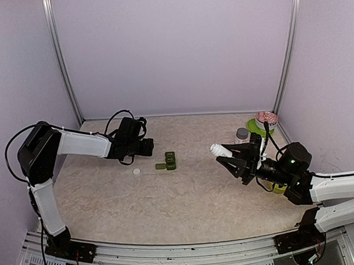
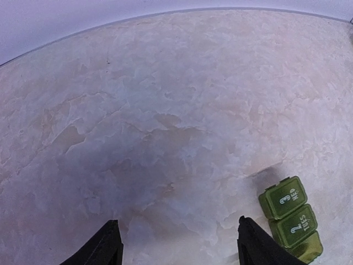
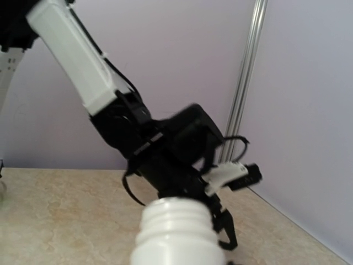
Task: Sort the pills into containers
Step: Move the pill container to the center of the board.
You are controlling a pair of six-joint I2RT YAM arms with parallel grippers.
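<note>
Gripping the uncapped white bottle (image 1: 220, 149) tipped mouth-first toward 10 o'clock, seemingly poised to pour, the right gripper (image 1: 235, 157) faced the green pill organiser (image 1: 168, 161) at table centre, while the left gripper (image 1: 149, 148) hung open and empty at the organiser's 10 o'clock.

We mark the table (image 1: 191, 196) as marbled cream and beige. The pill boxes (image 2: 289, 218) are olive green, with white numerals and day lettering on the lids. The bottle (image 3: 176, 234) is plain white, and the loose cap (image 1: 136, 171) is white too. The small jar (image 1: 242, 134) has a grey lid. The round bowl (image 1: 266, 117) is red-and-white patterned and sits on a lime-green disc (image 1: 254, 127). The walls (image 1: 173, 50) are pale lilac. We log the left arm (image 1: 83, 144) and right arm (image 1: 338, 187) as white and black.
</note>
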